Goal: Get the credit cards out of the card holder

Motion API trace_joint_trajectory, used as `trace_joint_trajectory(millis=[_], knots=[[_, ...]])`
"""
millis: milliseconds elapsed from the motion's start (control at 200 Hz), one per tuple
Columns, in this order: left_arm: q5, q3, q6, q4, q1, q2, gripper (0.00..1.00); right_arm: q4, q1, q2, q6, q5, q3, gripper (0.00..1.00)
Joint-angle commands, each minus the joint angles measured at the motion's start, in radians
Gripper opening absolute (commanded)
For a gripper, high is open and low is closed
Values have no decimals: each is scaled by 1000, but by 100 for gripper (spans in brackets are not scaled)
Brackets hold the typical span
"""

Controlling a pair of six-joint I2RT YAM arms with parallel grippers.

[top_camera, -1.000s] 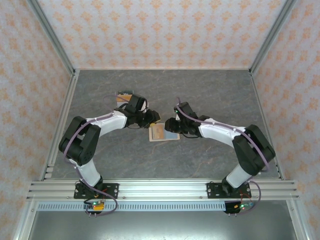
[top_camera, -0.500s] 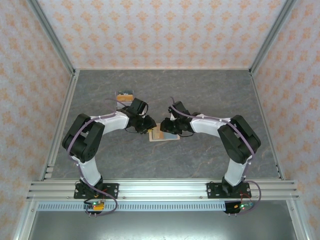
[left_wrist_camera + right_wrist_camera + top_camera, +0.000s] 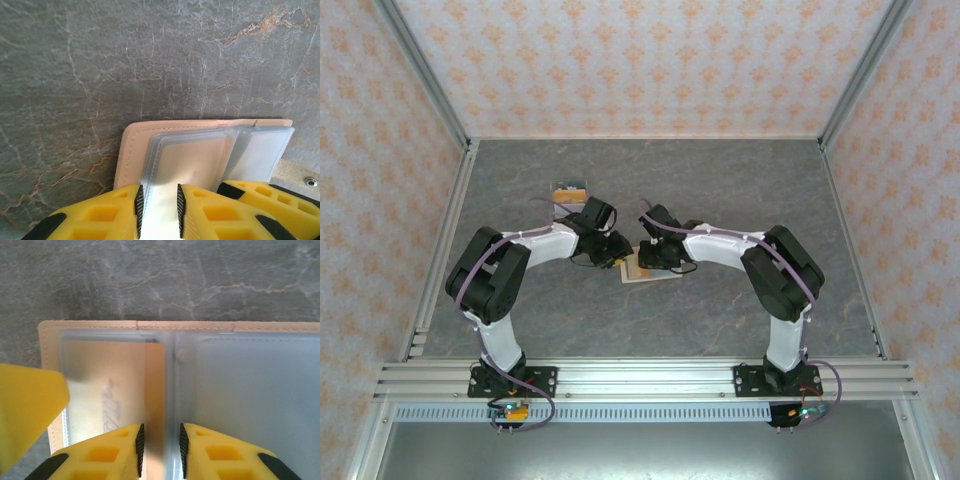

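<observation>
The card holder (image 3: 645, 270) lies spread open on the grey table between both arms. In the left wrist view its beige leather edge (image 3: 131, 150) frames blue-grey pockets, and a pale card (image 3: 192, 160) sits inside one. My left gripper (image 3: 158, 210) is down on that pocket, its jaws a narrow gap apart, with nothing pinched between them. My right gripper (image 3: 161, 450) rests on the holder (image 3: 90, 325) at its centre fold, jaws likewise narrowly open, straddling a tan-orange card's edge (image 3: 155, 385). From above, the left gripper (image 3: 618, 250) and right gripper (image 3: 655, 254) almost meet.
A clear box with cards (image 3: 570, 189) in it stands on the table behind the left gripper. Patterned walls and metal rails enclose the table. A yellow finger of the other gripper intrudes in each wrist view: bottom right (image 3: 265, 200) on the left, bottom left (image 3: 25, 410) on the right.
The right arm has folded and lowered its gripper onto the holder. The left gripper dropped slightly towards the holder's left edge. Both pairs of jaws have narrowed.
</observation>
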Motion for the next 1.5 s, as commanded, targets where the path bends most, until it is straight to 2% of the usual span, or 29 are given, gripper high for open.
trace_joint_trajectory(millis=[0, 415, 776, 931, 1306, 1386, 1496], knots=[[-8, 4, 30, -43, -1, -9, 28, -76, 0, 32, -15, 84, 7, 26], [49, 37, 98, -60, -17, 1, 30, -75, -1, 69, 8, 93, 2, 14], [48, 44, 101, -66, -22, 8, 29, -78, -1, 75, 11, 104, -2, 13], [-3, 53, 117, -112, -20, -17, 29, -80, -2, 74, 13, 104, 2, 13], [31, 46, 112, -84, -31, -3, 26, -79, -2, 75, 12, 99, -1, 12], [5, 50, 107, -95, -30, -3, 25, -79, -1, 75, 10, 99, -1, 12], [-86, 67, 124, -171, -31, -21, 25, -82, -4, 75, 11, 101, -1, 12]])
